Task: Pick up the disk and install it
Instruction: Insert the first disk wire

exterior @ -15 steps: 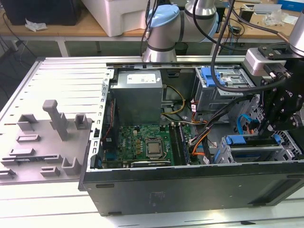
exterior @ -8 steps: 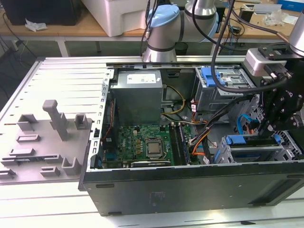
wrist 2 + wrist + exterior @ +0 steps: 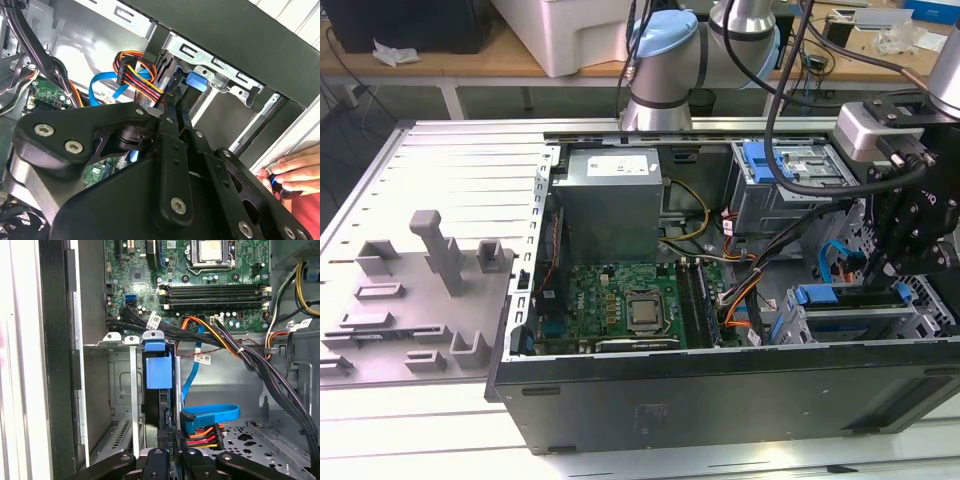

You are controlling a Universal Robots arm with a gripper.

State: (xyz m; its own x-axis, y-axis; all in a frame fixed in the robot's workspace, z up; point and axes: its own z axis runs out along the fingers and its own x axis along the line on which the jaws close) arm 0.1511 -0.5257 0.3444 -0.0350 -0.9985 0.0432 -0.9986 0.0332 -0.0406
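Note:
The disk point(image 3: 156, 372) stands edge-on in a slot of the grey drive cage point(image 3: 120, 385), its blue carrier frame and tab facing the motherboard. My black gripper point(image 3: 171, 434) reaches along that slot and looks shut on the disk's thin dark edge. In the second wrist view, the gripper point(image 3: 172, 107) points at the disk's blue tab point(image 3: 196, 81) inside the cage point(image 3: 225, 75). In the exterior view, the gripper point(image 3: 885, 265) hangs over the cage point(image 3: 850, 325) at the case's right, above the disk's blue frame point(image 3: 817, 295).
A red-orange power connector point(image 3: 202, 436) and a blue data cable point(image 3: 210, 412) lie right beside the fingers. Black cable bundles point(image 3: 260, 365) cross the case. A second cage with a blue bracket point(image 3: 765, 160) sits behind. A person's hand point(image 3: 292, 172) rests outside the case wall.

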